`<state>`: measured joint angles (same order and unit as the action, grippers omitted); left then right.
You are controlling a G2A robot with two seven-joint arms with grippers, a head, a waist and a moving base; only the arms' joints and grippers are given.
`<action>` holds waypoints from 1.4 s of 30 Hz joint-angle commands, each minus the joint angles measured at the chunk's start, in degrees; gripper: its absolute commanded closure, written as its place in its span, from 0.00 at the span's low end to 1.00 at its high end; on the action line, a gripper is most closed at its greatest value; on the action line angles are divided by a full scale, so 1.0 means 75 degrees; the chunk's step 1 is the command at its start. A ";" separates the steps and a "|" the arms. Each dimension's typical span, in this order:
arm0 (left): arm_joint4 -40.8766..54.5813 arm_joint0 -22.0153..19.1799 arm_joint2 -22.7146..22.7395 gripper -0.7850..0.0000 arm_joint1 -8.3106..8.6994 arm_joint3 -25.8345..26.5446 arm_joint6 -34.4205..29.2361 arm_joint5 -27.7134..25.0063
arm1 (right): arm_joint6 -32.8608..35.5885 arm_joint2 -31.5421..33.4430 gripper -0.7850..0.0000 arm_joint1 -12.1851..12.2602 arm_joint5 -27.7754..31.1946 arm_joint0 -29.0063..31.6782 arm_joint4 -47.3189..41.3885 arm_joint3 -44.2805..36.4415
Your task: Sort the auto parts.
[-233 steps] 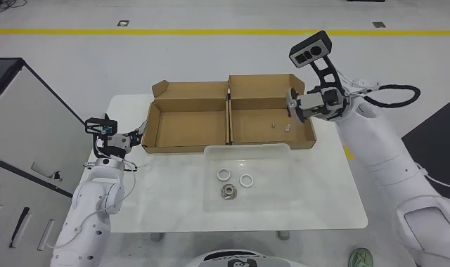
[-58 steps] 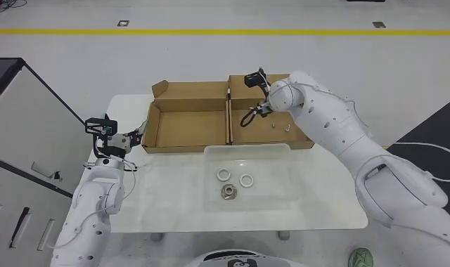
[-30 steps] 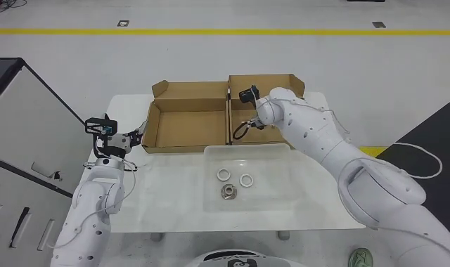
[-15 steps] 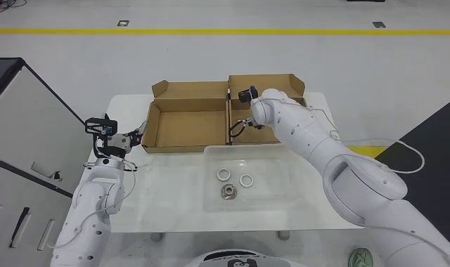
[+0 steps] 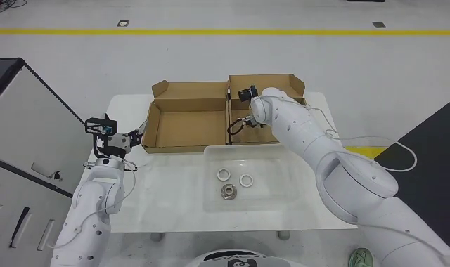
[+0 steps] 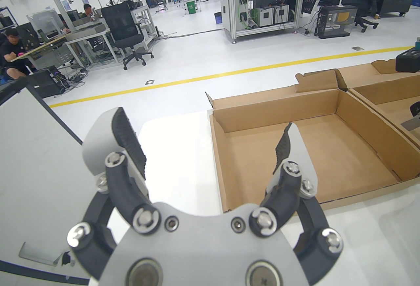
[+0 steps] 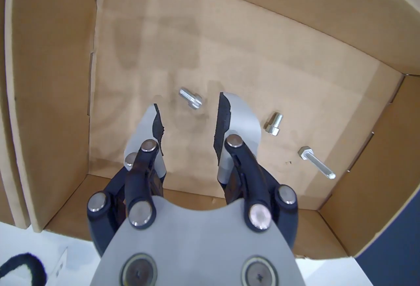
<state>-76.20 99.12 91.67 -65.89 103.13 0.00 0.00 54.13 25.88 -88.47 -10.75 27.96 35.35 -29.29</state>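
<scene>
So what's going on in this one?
A two-armed robot is sorting small parts. Its right gripper hangs open and empty over the right cardboard box, where three bolts lie loose on the floor. The left gripper, also open, hovers at the table's edge beside the left box. Two white rings and a metal piece sit in the clear tray, not yet sorted.

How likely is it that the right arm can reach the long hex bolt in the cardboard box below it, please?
Probably yes: the right gripper is open above the open-topped cardboard box, and the long hex bolt lies uncovered on its floor, though close to a side wall.
</scene>
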 commanded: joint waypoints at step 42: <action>0.0000 0.0000 0.0000 0.00 0.0000 0.0000 0.0000 0.0000 | 0.2354 0.7333 0.00 0.3140 0.4723 0.4655 -0.4463 -0.6327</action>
<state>-76.20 99.12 91.67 -65.89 103.13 0.00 0.00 70.02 79.81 -65.15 23.82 62.64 4.61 -77.26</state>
